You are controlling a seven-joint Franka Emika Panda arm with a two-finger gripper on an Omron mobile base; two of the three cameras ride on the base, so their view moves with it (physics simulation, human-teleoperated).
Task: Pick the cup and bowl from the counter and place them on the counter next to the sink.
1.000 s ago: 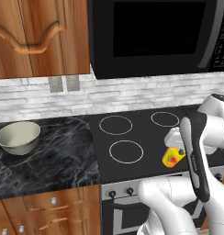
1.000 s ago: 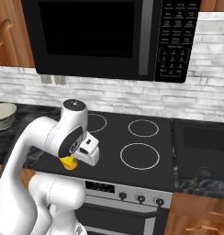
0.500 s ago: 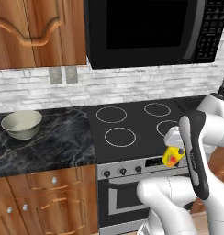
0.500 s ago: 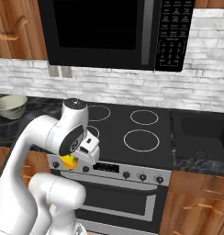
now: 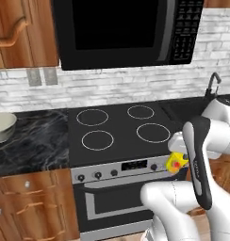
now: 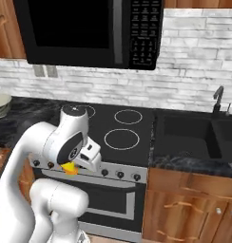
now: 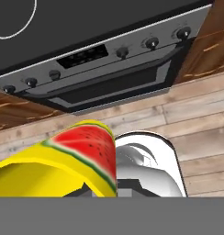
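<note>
My gripper [image 5: 177, 153] hangs shut on the cup [image 5: 176, 163], a small yellow tumbler with a red mark, in front of the stove's front edge. From the right base the cup [image 6: 69, 167] peeks out under the gripper [image 6: 84, 160]. Close in the hand view, the cup [image 7: 63, 165] is tilted and shows a watermelon-like mark. The grey-beige bowl [image 5: 0, 127] rests on the black marble counter [image 5: 36, 141] at the far left; in the right base view the bowl [image 6: 0, 104] is cut by the frame edge. The black sink [image 6: 198, 135] with its faucet [image 6: 217, 98] lies right of the stove.
A black glass stovetop [image 5: 121, 129] with white rings sits between the bowl's counter and the sink. The oven front [image 7: 114, 78] with knobs and a wooden floor lie below the hand. A microwave [image 6: 89, 31] hangs overhead. A strip of marble counter [image 6: 179, 161] borders the sink's front.
The whole scene has slid left in both base views, so the base has driven right. The sink has come into view. The cup stays in the shut gripper.
</note>
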